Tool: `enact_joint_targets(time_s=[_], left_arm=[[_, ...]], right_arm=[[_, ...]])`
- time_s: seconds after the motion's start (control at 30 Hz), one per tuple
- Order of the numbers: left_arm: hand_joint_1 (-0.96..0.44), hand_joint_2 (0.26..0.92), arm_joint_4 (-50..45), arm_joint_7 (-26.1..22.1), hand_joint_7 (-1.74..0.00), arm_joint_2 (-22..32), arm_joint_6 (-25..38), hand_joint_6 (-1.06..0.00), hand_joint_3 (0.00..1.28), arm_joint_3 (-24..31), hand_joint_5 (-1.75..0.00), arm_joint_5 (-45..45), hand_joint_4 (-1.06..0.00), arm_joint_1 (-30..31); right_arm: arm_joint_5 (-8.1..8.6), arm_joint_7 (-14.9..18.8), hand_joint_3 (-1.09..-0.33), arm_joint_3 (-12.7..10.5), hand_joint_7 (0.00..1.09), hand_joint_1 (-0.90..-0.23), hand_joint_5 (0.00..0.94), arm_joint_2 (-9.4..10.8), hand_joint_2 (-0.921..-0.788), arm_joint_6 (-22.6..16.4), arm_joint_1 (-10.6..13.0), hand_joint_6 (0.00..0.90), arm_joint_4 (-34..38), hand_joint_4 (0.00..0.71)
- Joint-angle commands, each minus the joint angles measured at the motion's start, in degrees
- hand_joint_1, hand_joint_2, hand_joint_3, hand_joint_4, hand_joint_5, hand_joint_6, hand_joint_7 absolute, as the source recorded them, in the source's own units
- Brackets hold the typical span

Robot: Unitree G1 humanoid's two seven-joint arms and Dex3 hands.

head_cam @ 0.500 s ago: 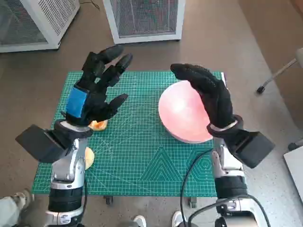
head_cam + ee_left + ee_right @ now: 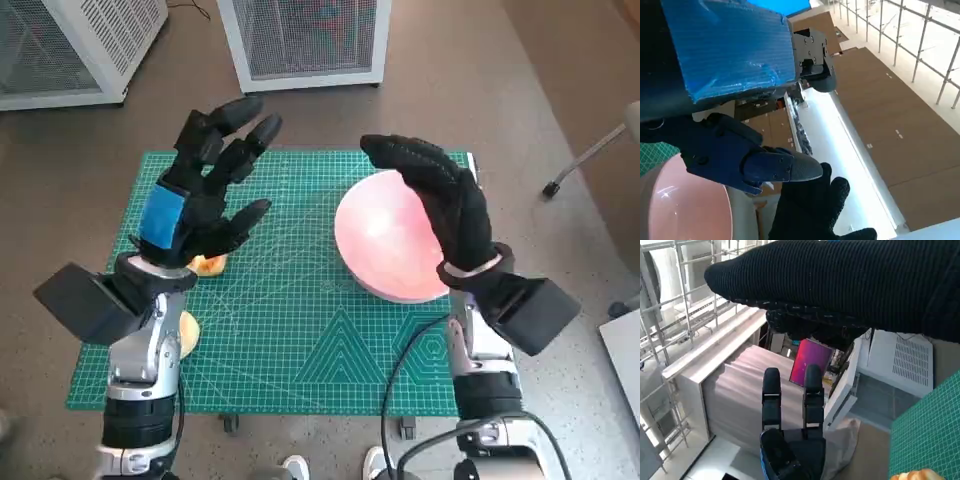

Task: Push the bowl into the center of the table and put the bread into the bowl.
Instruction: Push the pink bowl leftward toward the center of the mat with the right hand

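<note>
Sitting right of bench (image 2: 300,350) centre, bowl (image 2: 385,245) holds nothing; bread (image 2: 208,264) outside, by left hand (image 2: 205,190). Right hand (image 2: 440,200) over bowl. Both hands' fingers spread, gripping nothing.

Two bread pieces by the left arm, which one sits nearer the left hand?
The farther-back bread piece, peeking out just under the left hand. The other bread piece lies nearer the table's front edge, beside the forearm.
</note>
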Motion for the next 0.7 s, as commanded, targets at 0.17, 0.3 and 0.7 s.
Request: enact_joint_targets(time_s=[0.17, 0.3, 0.7], left_arm=[[-0.50, 0.921, -0.05, -0.70, -0.77, 0.67, -0.01, -0.05, 0.32, -0.18, -0.01, -0.29, -0.38, -0.60], [-0.50, 0.921, -0.28, -0.87, -0.77, 0.65, 0.13, -0.05, 0.32, -0.17, -0.01, -0.40, -0.38, -0.44], [-0.51, 0.921, -0.55, -1.41, -0.78, 0.80, 0.00, -0.04, 0.32, -0.27, -0.01, -0.36, -0.38, -0.02]], right_arm=[[-0.15, 0.26, -0.613, 0.13, 0.02, -0.617, 0.003, 0.05, -0.921, 0.53, 0.11, 0.347, 1.12, 0.271], [-0.32, 0.12, -0.614, 0.19, 0.02, -0.618, 0.003, 0.07, -0.921, 0.40, 0.13, 0.347, 1.00, 0.271], [-0.55, -0.09, -0.614, -0.03, 0.02, -0.619, 0.002, -0.18, -0.921, -0.05, -0.26, 0.346, 1.60, 0.270]])
